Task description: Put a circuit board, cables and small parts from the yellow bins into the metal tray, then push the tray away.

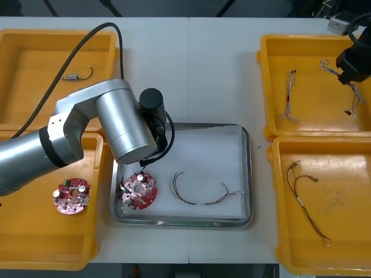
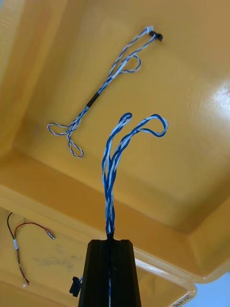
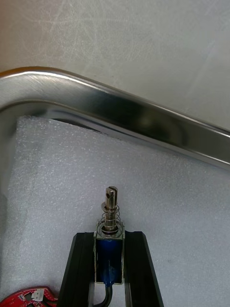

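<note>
No legible text, brand, number or sign anywhere. One small pale label [image 2: 181, 300] at the corner of a yellow bin [image 2: 163, 277], its print too small to read.

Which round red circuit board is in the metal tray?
The round red circuit board in the metal tray's near-left corner; the other board lies in a yellow bin.
</note>
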### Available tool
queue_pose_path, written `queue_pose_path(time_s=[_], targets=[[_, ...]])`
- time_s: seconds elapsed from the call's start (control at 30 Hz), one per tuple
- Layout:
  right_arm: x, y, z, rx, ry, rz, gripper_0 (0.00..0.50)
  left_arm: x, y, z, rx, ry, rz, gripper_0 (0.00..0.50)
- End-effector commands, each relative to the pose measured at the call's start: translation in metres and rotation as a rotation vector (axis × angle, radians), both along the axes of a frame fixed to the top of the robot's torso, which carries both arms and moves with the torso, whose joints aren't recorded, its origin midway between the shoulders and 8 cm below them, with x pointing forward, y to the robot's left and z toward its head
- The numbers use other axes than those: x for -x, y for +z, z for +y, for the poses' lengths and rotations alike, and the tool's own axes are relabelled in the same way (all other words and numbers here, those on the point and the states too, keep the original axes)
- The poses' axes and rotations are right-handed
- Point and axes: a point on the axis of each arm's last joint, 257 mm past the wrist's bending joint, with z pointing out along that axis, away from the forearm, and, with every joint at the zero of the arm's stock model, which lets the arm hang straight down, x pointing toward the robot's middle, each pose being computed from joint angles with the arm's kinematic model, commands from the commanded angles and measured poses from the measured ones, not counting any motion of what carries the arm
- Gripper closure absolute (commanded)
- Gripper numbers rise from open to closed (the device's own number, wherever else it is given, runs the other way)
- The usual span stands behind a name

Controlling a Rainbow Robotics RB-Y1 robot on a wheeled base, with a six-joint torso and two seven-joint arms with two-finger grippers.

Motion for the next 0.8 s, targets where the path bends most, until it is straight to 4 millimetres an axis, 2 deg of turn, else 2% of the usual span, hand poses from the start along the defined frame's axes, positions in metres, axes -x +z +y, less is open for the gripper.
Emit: queue_pose_path(time_s=[0.03,0.07,0.1,0.13,0.3,0.47,0.5,0.63,0.8], targets=[[-0.003,0.045,-0.003,0.026,0.039,-0.104,0.500,0.005,-0.005,-0.011,0.027,0.018,-0.007,0.389],[-0.003,0.045,-0.002,0.028,0.045,-0.107,0.500,0.005,-0.004,-0.011,0.028,0.018,-0.009,0.343],[-0.001,0.045,0.000,0.029,0.056,-0.113,0.500,0.005,-0.004,-0.011,0.028,0.015,-0.010,0.244],[0.001,0.045,0.003,0.030,0.068,-0.121,0.500,0.004,-0.002,-0.010,0.028,0.013,-0.014,0.190],[0.010,0.040,0.014,0.044,0.121,-0.145,0.500,0.009,0.005,-0.009,0.025,-0.001,-0.024,0.072],[0.019,0.034,0.023,0.039,0.164,-0.159,0.500,0.021,0.022,-0.003,0.009,-0.020,-0.024,0.000],[0.019,0.033,0.024,0.037,0.167,-0.160,0.500,0.023,0.024,-0.003,0.012,-0.021,-0.019,0.000],[0.025,0.031,0.035,0.036,0.206,-0.170,0.500,0.034,0.056,0.003,0.045,-0.028,0.001,0.000],[0.032,0.031,0.054,-0.004,0.264,-0.161,0.500,0.035,0.094,0.012,0.074,-0.029,-0.005,0.000]])
